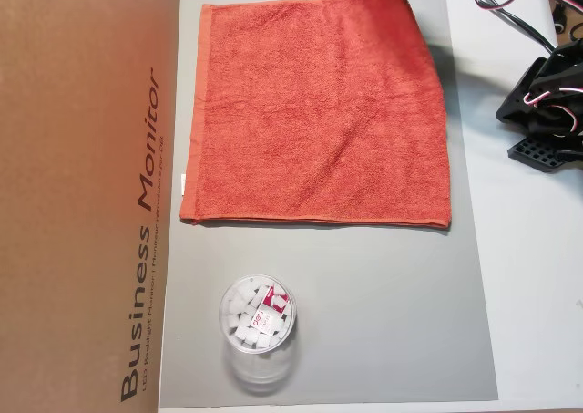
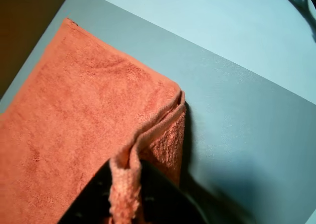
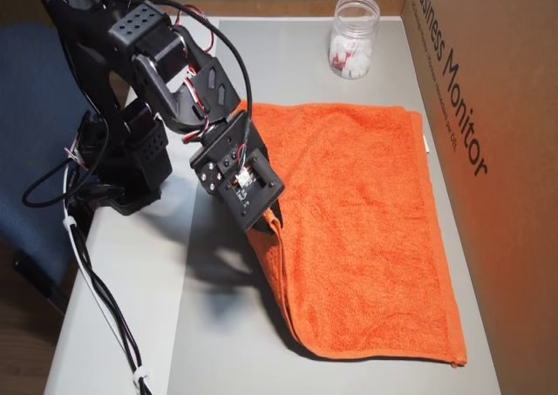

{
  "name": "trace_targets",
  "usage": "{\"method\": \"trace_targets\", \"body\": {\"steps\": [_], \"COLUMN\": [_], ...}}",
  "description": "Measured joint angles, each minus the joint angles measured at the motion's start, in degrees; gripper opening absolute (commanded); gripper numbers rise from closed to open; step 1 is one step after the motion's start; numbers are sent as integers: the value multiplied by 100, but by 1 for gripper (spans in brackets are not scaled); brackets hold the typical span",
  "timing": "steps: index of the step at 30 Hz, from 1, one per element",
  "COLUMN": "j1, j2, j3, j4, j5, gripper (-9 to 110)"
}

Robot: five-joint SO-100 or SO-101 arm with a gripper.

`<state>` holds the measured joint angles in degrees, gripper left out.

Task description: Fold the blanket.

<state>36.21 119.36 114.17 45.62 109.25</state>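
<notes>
On the grey mat (image 3: pixel 349 46), the end effector (image 2: pixel 123 184) gripped a raised edge fold of the orange-red towel (image 3: pixel 357 221), already doubled over; a clear plastic cup (image 1: pixel 258 326) stood nearby.

We see a grey mat (image 1: pixel 383 322) covering most of the white table (image 1: pixel 537 276). On the mat stands a clear plastic cup (image 1: pixel 258 329), upright, holding small white pieces and one with a red label; in an overhead view (image 3: pixel 353 37) it sits near the mat's far edge. A brown cardboard box (image 1: pixel 82 185) printed "Business Monitor" borders the mat along one side, and we find it again at the right in an overhead view (image 3: pixel 488 107). A blue chair seat (image 3: pixel 35 151) lies beside the table. White and black cables (image 3: pixel 96 299) trail over the table's edge.
</notes>
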Motion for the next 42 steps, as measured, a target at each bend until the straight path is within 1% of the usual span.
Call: {"method": "trace_targets", "body": {"steps": [4, 13, 22, 31, 42], "j1": [-343, -765, -958, -1591, -2496], "j2": [0, -44, -1134, -1898, -2733], "j3": [-185, -492, -1802, -2918, -3771], "j4": [0, 0, 0, 0, 0], "j5": [9, 26, 26, 26, 26], "gripper": [0, 0, 0, 0, 0]}}
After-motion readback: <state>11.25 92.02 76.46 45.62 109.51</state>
